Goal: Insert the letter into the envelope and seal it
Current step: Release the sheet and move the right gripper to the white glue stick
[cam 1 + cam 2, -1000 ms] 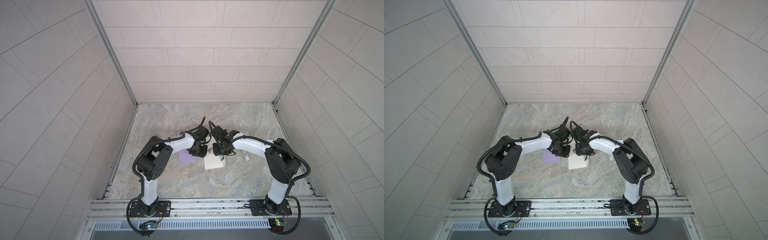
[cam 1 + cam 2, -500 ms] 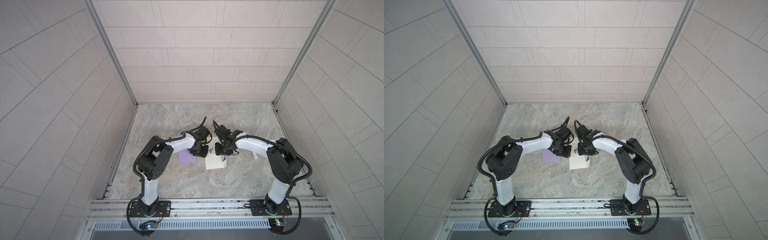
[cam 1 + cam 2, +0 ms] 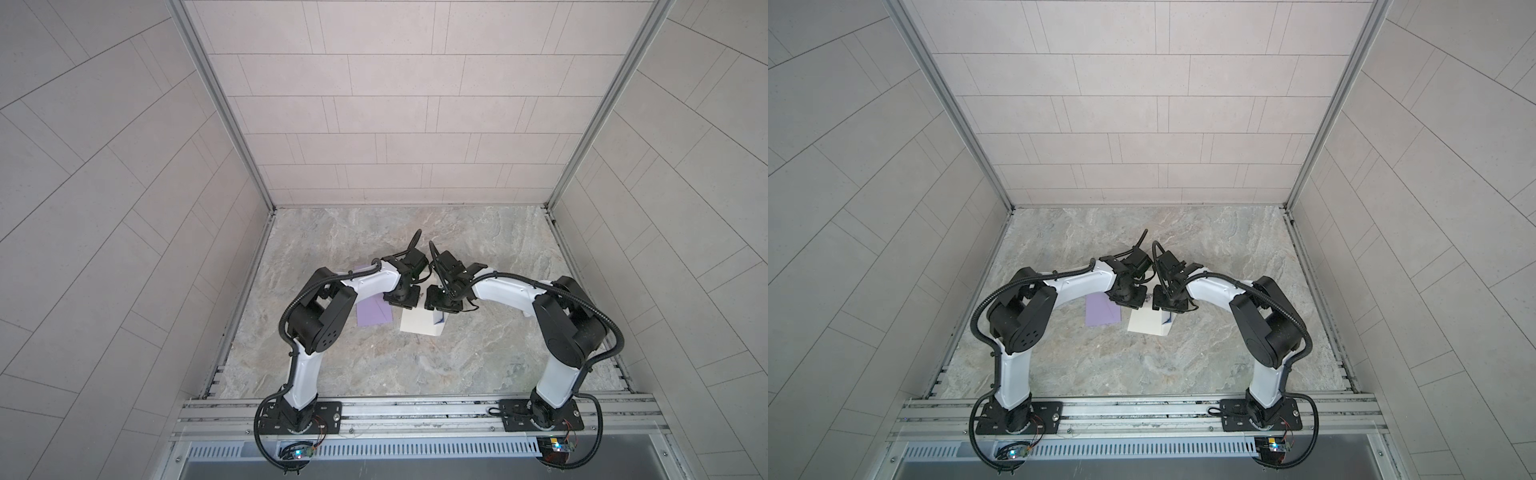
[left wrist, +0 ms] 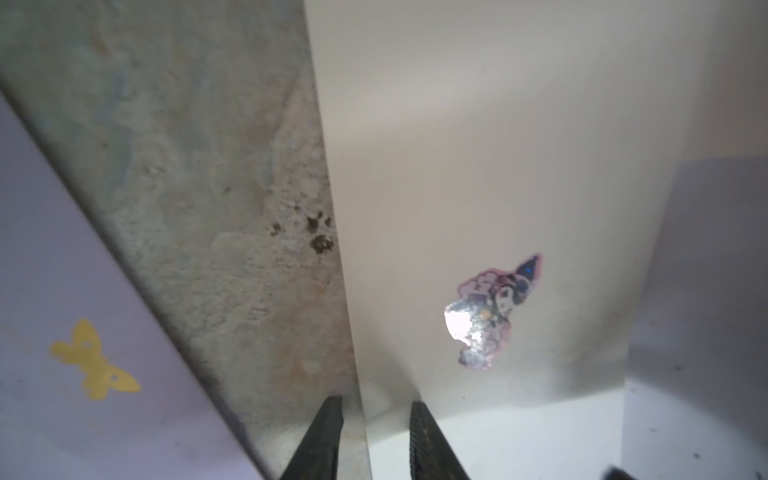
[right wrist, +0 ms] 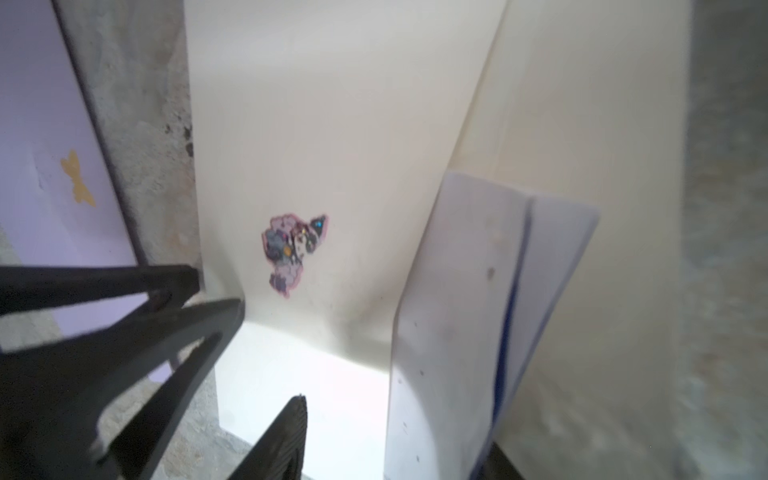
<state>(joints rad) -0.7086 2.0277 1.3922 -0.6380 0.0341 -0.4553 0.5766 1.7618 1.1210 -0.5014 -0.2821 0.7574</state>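
Note:
The cream envelope (image 3: 417,326) lies mid-table in both top views (image 3: 1144,326). Its body bears a shiny sticker (image 4: 494,307); its flap lies open to the right. My left gripper (image 4: 376,405) stands narrowly open astride the envelope's left edge, one finger beside it and one over. The white, blue-edged letter (image 5: 457,291) stands in the envelope mouth over the open flap. My right gripper (image 5: 395,428) is open, its fingers wide on either side of the letter's near end. Both grippers (image 3: 405,301) (image 3: 442,305) hover tip to tip over the envelope's far end.
A lilac card (image 3: 374,313) with a yellow butterfly (image 4: 93,359) lies flat just left of the envelope, under my left forearm. The marble tabletop (image 3: 415,374) is walled in on three sides, with the arm bases on a rail along the front.
My right gripper's jaws have spread apart around the letter. The left jaws have narrowed a little at the envelope's left edge. Both arms have barely shifted.

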